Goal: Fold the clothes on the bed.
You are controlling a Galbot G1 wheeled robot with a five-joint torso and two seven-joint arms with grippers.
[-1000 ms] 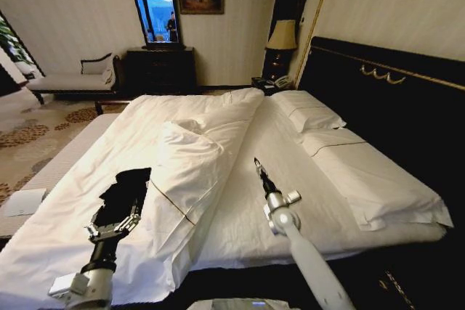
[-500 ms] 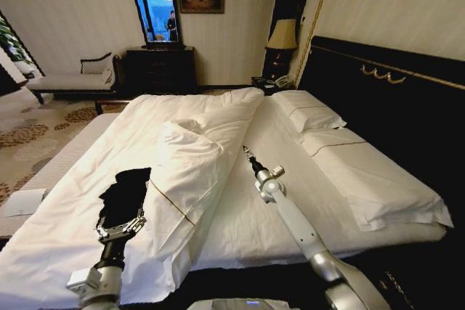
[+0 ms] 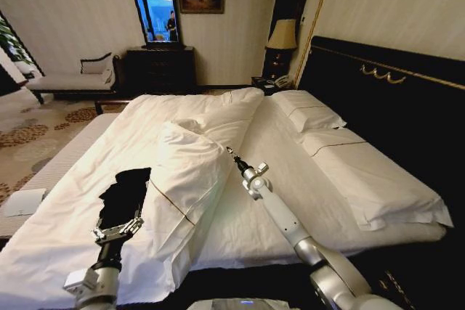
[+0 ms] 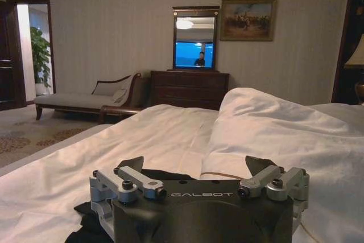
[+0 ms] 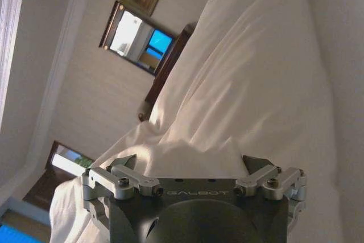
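1. Right claw (image 3: pixel 231 154) has pushed forward across the bed (image 3: pixel 290 150) over the last second. It went from open sheet to the edge of the bunched duvet (image 3: pixel 182 172), tip now at or touching the fold; arm stretched long.
2. Right claw state: in the right wrist view the two fingers stand wide apart, nothing between them, duvet cloth straight ahead and close.
3. Left claw (image 3: pixel 118 231) has barely moved, just dropped back a touch. It sits low at the near edge of the bed.
4. Left claw state: spread wide and empty in the left wrist view.
5. Shirt (image 3: pixel 123 192): black crumpled heap just ahead of the left claw, lying against the duvet's left flank. Shape unchanged, so not yet gripped. In the left wrist view its dark cloth (image 4: pixel 85 229) shows right under the fingers.
6. Read: no fold started. The right arm looks to be going for the duvet, likely to clear or pin it, while the left waits at the shirt.
7. Risk: the duvet ridge crowds the shirt, leaving little flat room to spread it.
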